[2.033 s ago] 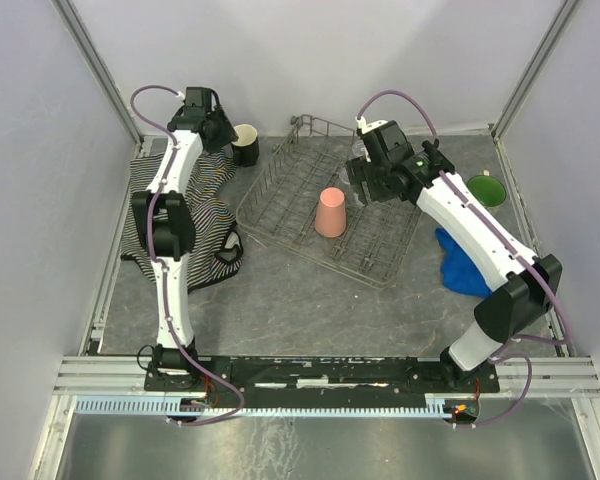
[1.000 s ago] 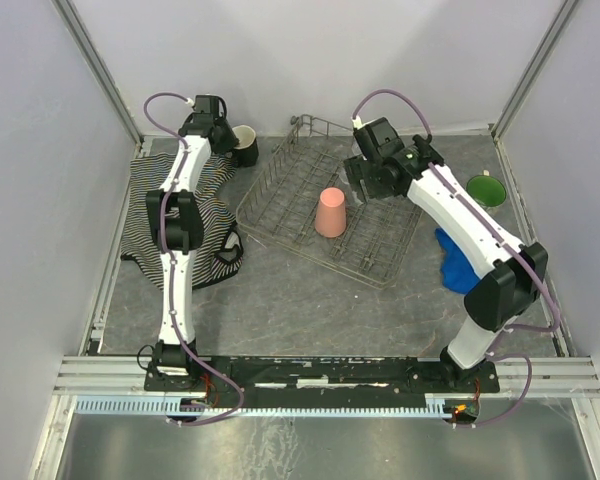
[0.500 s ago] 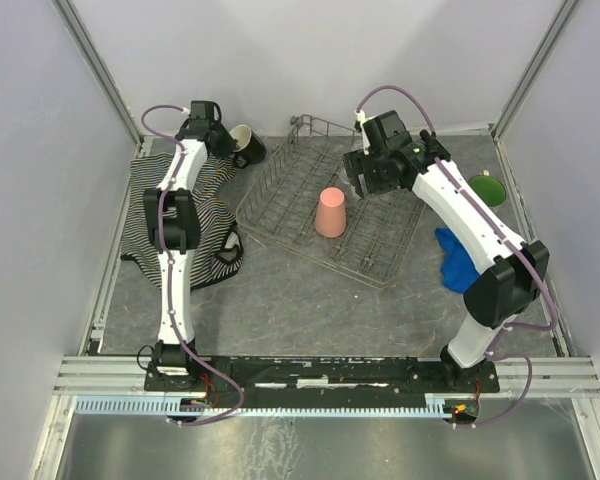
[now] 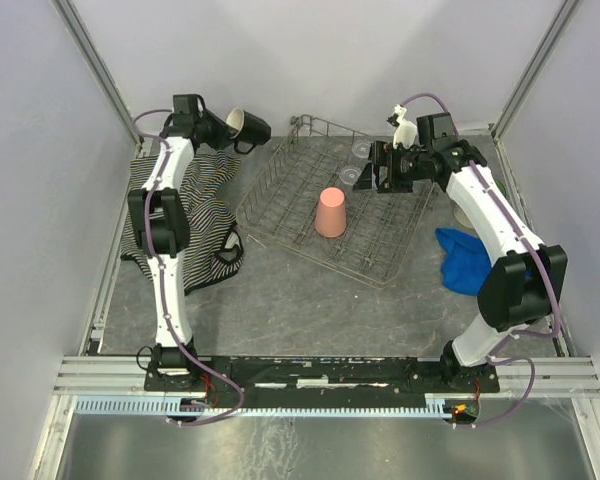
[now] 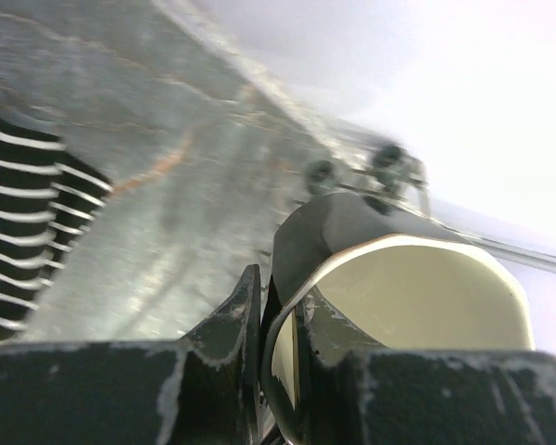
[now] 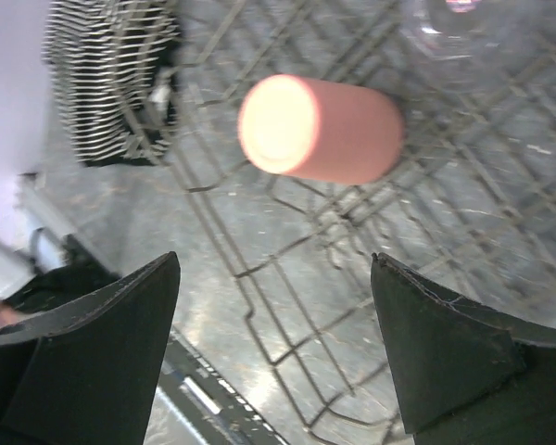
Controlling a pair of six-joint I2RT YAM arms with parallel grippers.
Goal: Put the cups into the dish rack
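The grey wire dish rack (image 4: 380, 235) stands mid-table. The salmon-pink tumbler (image 4: 331, 212) stands upside down in it and also shows in the right wrist view (image 6: 320, 128). The small clear glass (image 4: 351, 175) sits in the rack's far part, blurred in the right wrist view (image 6: 463, 28). My right gripper (image 4: 372, 176) is open and empty just right of the glass (image 6: 278, 343). My left gripper (image 4: 225, 128) is shut on the rim of the black mug with cream interior (image 4: 247, 125), held tilted above the table, one finger inside it (image 5: 398, 287). The floral mug is hidden behind my right arm.
A black-and-white striped cloth (image 4: 195, 215) lies left of the rack, under my left arm, and shows in both wrist views (image 5: 28, 213) (image 6: 111, 83). A blue cloth (image 4: 465, 260) lies right of the rack. Walls close in the back and both sides.
My left gripper has closed on the black mug, lifted it off the table and tipped its mouth away from the rack. My right arm has tilted its open gripper beside the clear glass in the rack.
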